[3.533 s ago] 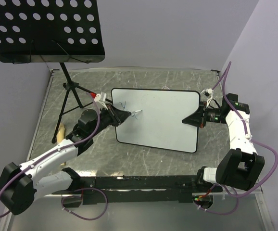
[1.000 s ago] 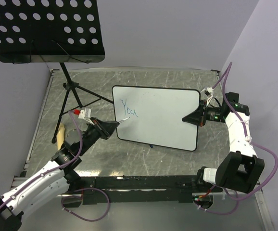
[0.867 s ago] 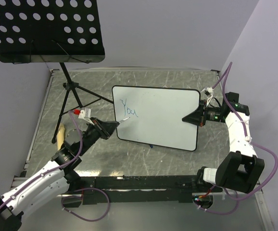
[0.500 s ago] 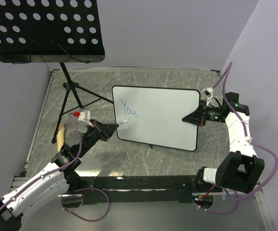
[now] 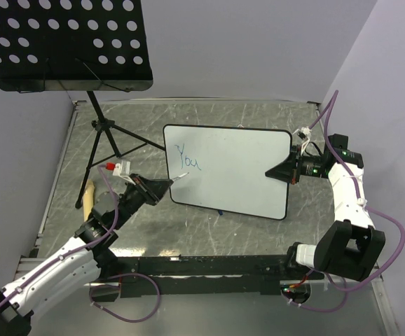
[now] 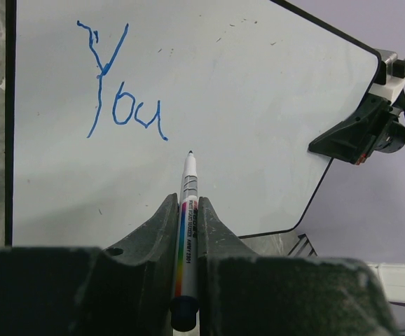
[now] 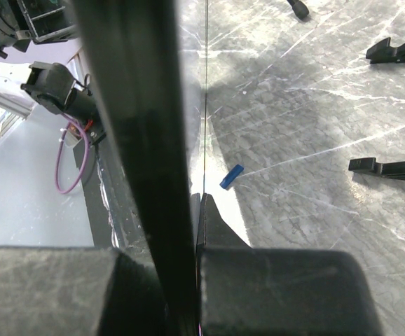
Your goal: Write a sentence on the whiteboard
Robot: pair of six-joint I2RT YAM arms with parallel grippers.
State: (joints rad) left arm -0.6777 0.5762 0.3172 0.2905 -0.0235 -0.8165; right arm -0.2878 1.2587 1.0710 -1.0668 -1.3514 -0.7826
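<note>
The left gripper point(image 6: 188, 204) has its jaws clamped narrow on the marker point(image 6: 186, 238). The tip juts ahead of them, seemingly just off the whiteboard point(image 6: 258, 105), below the sentence point(image 6: 123, 110), which so far reads "You". Beyond, the right gripper point(image 5: 272, 173) pinches the board's far edge. Pressing too hard could push the marker back through the jaws or twist the board out of that one pinch.

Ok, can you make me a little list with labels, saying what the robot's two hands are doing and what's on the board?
whiteboard: white, black frame, middle of the table
sentence: only "You" so far, in blue, upper left
left end effector: shut on marker
marker tip: just under the word; touching or not, cannot tell
right end effector: shut on the whiteboard's right edge
also there: small blue piece on the table; black music stand, back left
</note>
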